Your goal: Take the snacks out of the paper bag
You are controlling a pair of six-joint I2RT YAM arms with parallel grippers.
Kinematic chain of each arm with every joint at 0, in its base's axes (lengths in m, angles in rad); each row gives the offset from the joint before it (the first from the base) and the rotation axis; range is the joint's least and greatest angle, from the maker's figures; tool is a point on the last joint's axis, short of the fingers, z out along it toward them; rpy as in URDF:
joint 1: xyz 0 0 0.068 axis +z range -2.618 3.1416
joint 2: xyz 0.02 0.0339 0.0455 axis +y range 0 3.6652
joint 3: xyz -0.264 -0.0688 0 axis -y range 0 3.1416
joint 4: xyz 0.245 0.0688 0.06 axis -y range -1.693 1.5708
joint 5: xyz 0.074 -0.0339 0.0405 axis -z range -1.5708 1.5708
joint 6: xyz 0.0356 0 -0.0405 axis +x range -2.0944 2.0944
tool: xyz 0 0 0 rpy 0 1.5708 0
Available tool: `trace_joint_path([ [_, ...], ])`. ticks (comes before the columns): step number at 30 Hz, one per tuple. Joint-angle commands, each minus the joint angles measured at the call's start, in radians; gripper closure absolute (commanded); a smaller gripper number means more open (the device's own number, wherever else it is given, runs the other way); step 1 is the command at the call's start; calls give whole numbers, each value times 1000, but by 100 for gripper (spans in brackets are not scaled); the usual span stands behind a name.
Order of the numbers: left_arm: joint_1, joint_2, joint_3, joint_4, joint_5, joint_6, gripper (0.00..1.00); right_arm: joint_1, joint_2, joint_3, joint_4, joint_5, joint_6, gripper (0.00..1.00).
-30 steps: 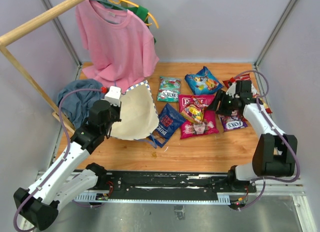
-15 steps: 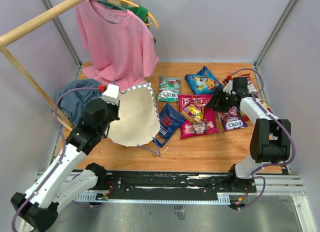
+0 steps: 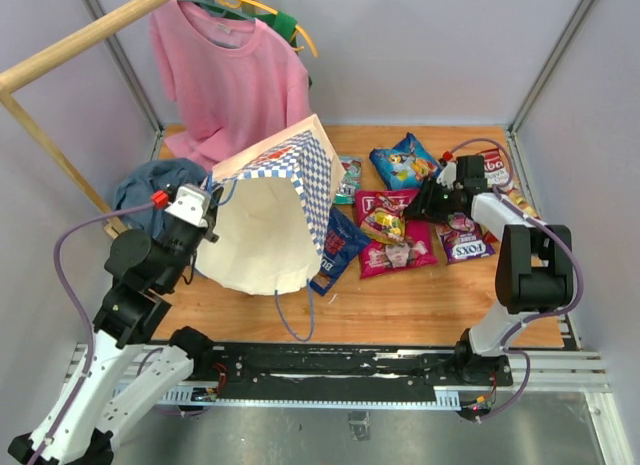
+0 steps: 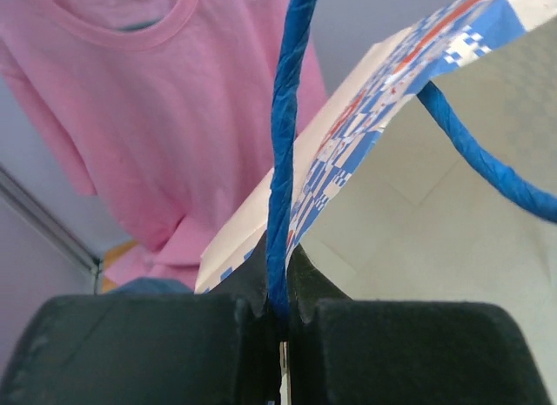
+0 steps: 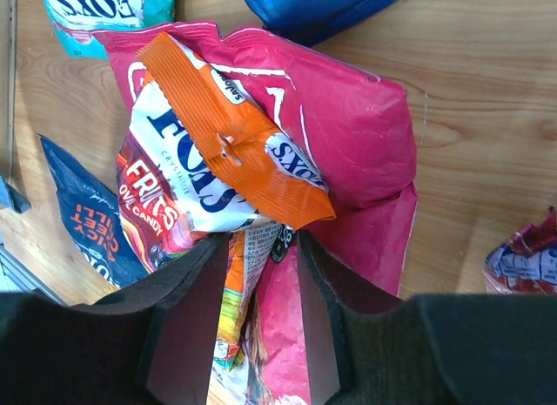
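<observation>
From above, the paper bag (image 3: 265, 225) is raised and tilted by the left claw (image 3: 200, 207). The snacks (image 3: 395, 230) lie spread on the surface (image 3: 420, 305) just right of the bag, with the right claw (image 3: 428, 197) over them.

Left wrist: that claw is pinched tight on the bag's blue cord handle (image 4: 283, 144).

Right wrist: the jaws are part-open, straddling the edge of a multicoloured packet (image 5: 204, 161) — not clamped on it.

Emptying looks nearly done — the next move, I'd judge, calls for checking that nothing remains inside the bag.

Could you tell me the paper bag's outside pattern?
Paper bag: blue-and-white checks, clearest in top external view.
</observation>
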State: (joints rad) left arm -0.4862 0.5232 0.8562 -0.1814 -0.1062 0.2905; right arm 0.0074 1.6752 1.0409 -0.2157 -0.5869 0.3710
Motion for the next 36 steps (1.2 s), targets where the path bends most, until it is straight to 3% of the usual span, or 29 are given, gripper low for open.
trace_joint_path([
  [1,8,61,21,-11,-109,17,100,17,22,21,60,-41,20,61],
  [5,7,213,176,-164,-256,-105,99,19,25,15,93,-44,28,59],
  [8,8,340,291,-307,-295,-172,99,18,23,9,109,-27,30,49],
  [12,13,407,303,-348,-313,-307,99,20,17,-5,129,-29,43,39],
  [18,110,528,382,-469,-90,-515,99,20,-5,-54,195,-42,77,35],
  [22,259,616,399,-538,194,-615,99,20,-7,-67,220,-61,95,34],
  [26,317,639,367,-536,168,-634,99,20,-13,-79,246,-73,113,34],
  [32,528,686,421,-527,280,-589,99,23,-12,-84,270,-87,130,30],
  [36,541,763,455,-527,269,-566,90,27,-3,-87,302,-84,150,28],
])
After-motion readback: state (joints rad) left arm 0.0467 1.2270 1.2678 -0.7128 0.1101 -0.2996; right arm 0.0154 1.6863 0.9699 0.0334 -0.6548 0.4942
